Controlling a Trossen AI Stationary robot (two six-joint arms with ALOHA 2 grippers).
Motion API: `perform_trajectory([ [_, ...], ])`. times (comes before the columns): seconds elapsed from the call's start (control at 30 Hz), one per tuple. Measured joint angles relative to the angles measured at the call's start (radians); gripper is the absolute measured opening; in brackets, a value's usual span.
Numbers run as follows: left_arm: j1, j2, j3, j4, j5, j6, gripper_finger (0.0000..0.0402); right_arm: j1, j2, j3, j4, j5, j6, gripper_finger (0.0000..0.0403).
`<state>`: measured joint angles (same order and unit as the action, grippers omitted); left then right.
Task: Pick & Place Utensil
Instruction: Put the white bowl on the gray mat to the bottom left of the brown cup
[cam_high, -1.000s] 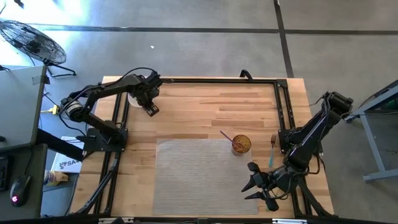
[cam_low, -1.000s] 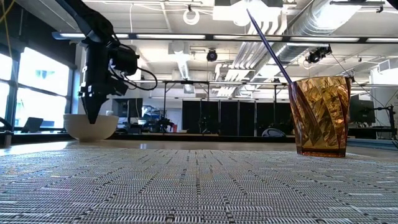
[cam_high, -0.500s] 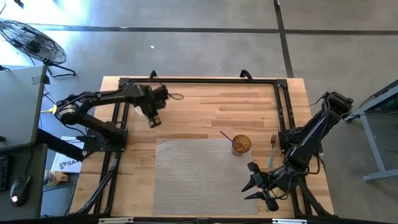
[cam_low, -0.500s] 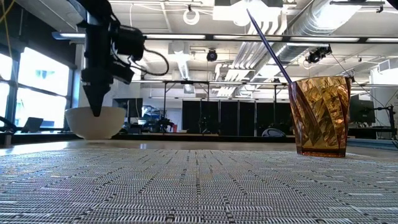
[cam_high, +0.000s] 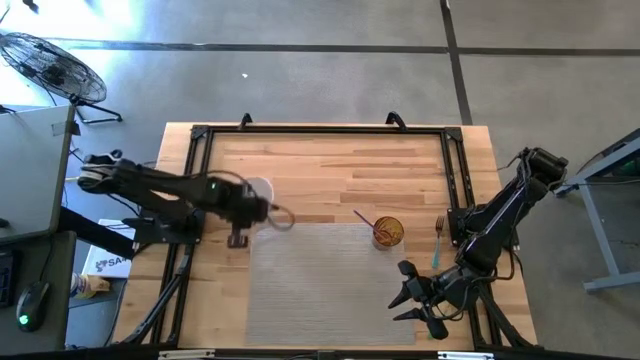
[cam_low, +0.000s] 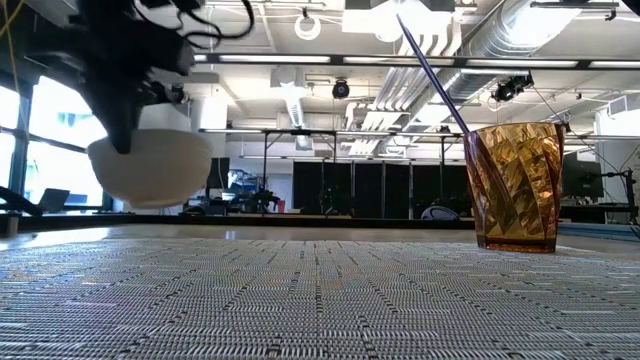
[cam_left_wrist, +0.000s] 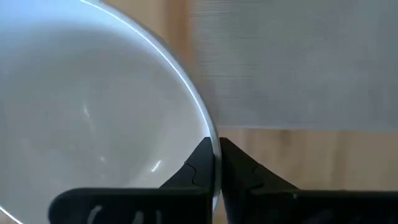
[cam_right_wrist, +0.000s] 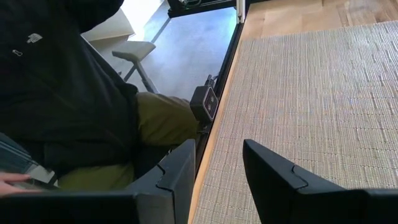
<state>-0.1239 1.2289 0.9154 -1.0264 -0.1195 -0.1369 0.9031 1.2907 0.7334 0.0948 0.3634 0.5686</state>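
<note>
My left gripper (cam_high: 252, 203) is shut on a white bowl (cam_high: 260, 187) just beyond the far left corner of the woven mat (cam_high: 310, 285). In the low view the bowl (cam_low: 150, 172) hangs clear above the table. An amber cup (cam_high: 388, 232) stands at the mat's right edge, and a purple utensil (cam_low: 430, 70) leans out of it. A teal-handled fork (cam_high: 438, 242) lies on the wood to the cup's right. My right gripper (cam_high: 410, 298) waits open at the near right corner. My left gripper pinches the bowl's rim (cam_left_wrist: 216, 144), one finger (cam_left_wrist: 198, 163) inside the bowl and the other outside it. The fingers come from above, pointing down. The bowl is lifted clear of the table and hangs about upright below them.
A black frame (cam_high: 320, 130) runs along the table's far and side edges. In the right wrist view a seated person (cam_right_wrist: 74, 93) is just off the table's edge by the mat. Bare wood lies between the bowl and the cup.
My left gripper has carried the bowl from the far left corner toward the near edge and to the right, up to the mat's corner. The bowl stood on the table a second ago and now hangs clear of it. The right arm kept still.
</note>
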Motion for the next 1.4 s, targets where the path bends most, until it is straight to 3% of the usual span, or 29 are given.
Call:
perform_trajectory([
  [0.2,-0.222,0.032,0.022,0.018,0.005,-0.032,0.0004,0.0,0.0,0.0,0.0,0.0,0.0,0.0129],
  [0.5,-0.424,0.201,0.22,0.016,0.0,-0.028,0.0004,0.0,0.0,0.0,0.0,0.0,0.0,0.0129],
  [0.93,-0.518,0.511,0.53,-0.008,0.036,0.226,0.0003,0.0,0.0,0.0,0.0,0.0,0.0,0.0129],
  [1.13,-0.54,0.646,0.668,0.042,-0.076,0.407,0.0003,0.0,0.0,0.0,0.0,0.0,0.0,0.0129],
  [1.27,-0.525,0.72,0.691,0.123,-0.109,0.537,0.0003,0.0,0.0,0.0,0.0,0.0,0.0,0.0129],
  [1.4,-0.522,0.779,0.711,0.177,-0.234,0.657,0.0005,0.0,0.0,0.0,0.0,0.002,0.0,0.0129],
])
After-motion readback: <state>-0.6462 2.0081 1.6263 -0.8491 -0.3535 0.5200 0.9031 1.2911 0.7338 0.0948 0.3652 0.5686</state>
